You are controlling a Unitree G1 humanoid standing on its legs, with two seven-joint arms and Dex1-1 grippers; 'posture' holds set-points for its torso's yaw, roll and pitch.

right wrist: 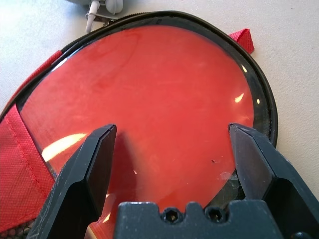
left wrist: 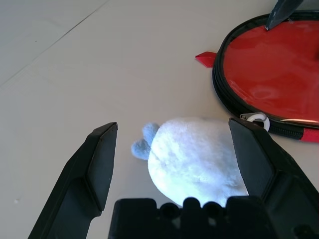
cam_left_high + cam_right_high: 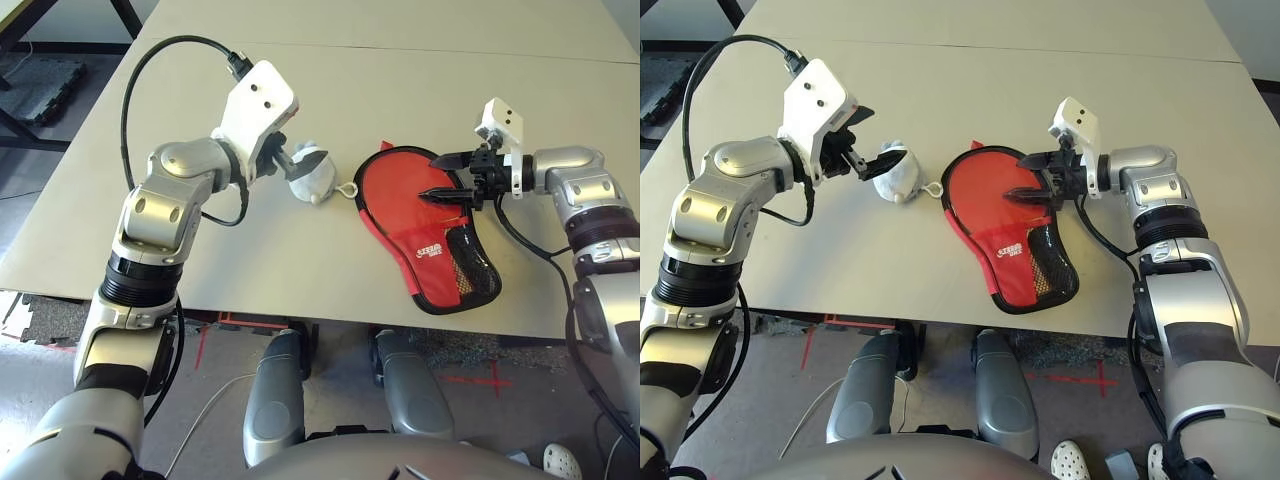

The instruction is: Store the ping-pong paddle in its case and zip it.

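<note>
We are hovering our right gripper (image 3: 447,177), fingers spread and empty, directly over the ping-pong paddle (image 1: 149,94) lying inside the case (image 3: 430,232) on the table (image 3: 400,70); our left gripper (image 3: 305,160), also spread, is above the white fluffy ball (image 2: 199,154) beside it.

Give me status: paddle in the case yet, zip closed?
Done: the paddle lies inside the case, red face showing. In hand: nothing; the right claw hangs open over it, the left claw open above the white fluffy ball. Left: the case looks unzipped along the head.
</note>
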